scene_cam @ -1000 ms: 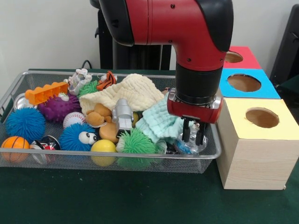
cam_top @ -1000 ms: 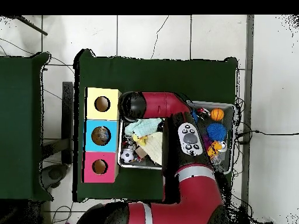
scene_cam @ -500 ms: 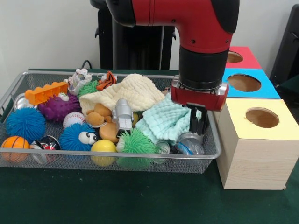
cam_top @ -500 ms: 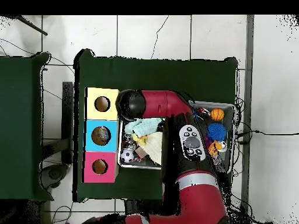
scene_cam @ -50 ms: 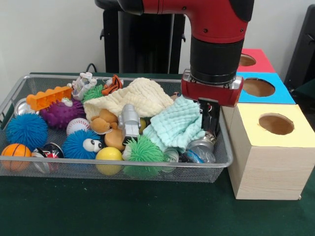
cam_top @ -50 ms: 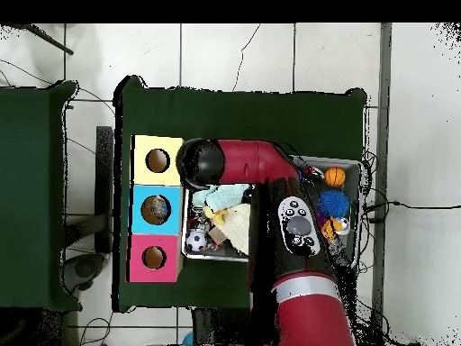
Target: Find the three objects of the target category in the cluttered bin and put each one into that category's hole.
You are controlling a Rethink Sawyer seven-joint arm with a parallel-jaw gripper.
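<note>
Silver crushed can (scene_cam @ -50 ms: 201, 146) lies tilted at the bin's (scene_cam @ -50 ms: 224, 158) corner, below the claw (scene_cam @ -50 ms: 210, 132).

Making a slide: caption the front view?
Gripper rising above a can in the toy-filled bin beside the yellow box.

My gripper (scene_cam @ -50 ms: 210, 129) hangs at the mint cloth's right edge, so its finger gap can't be read. Overhead, my arm (cam_top @ -50 ms: 261, 194) covers the bin's (scene_cam @ -50 ms: 123, 169) middle. Below the cloth, the silvery items (scene_cam @ -50 ms: 199, 149) are too cluttered to identify.
</note>
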